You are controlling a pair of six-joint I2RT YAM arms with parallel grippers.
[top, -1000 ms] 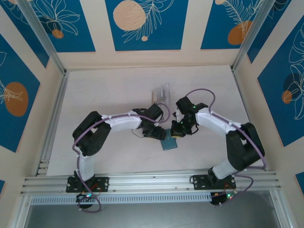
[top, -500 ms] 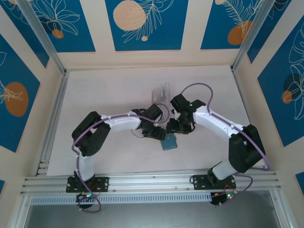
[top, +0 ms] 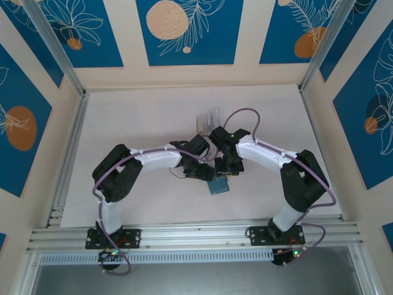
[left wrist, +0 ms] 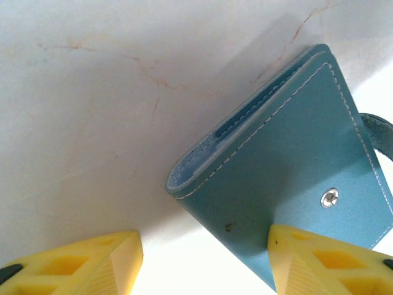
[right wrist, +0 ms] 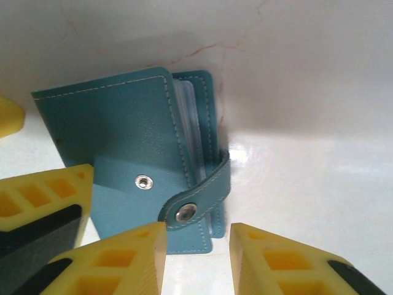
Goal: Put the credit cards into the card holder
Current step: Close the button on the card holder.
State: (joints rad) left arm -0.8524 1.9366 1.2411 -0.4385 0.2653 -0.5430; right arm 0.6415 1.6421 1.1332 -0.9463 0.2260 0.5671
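Note:
The card holder (top: 218, 186) is a slate-teal wallet lying folded on the table, with pale pocket edges (right wrist: 186, 132) showing between its covers. Its strap (right wrist: 202, 198) curls round the open side, and the stud (right wrist: 143, 181) on the cover is bare. My right gripper (right wrist: 196, 261) is open, its fingertips on either side of the wallet's strap corner without clamping it. My left gripper (left wrist: 202, 264) is open wide, with one fingertip (left wrist: 319, 255) on the wallet's cover (left wrist: 288, 166) and the other (left wrist: 80, 261) over bare table. The credit cards are hidden.
A clear acrylic slotted rack (top: 209, 118) stands just behind the two grippers. Both arms meet over the middle of the pale table (top: 135, 123). Aluminium rails run along the left edge (top: 67, 160) and the near edge (top: 196, 232).
The right arm has swung left and its gripper now sits over the wallet's strap side. Its fingers have changed their spacing. The left arm and wallet have stayed put.

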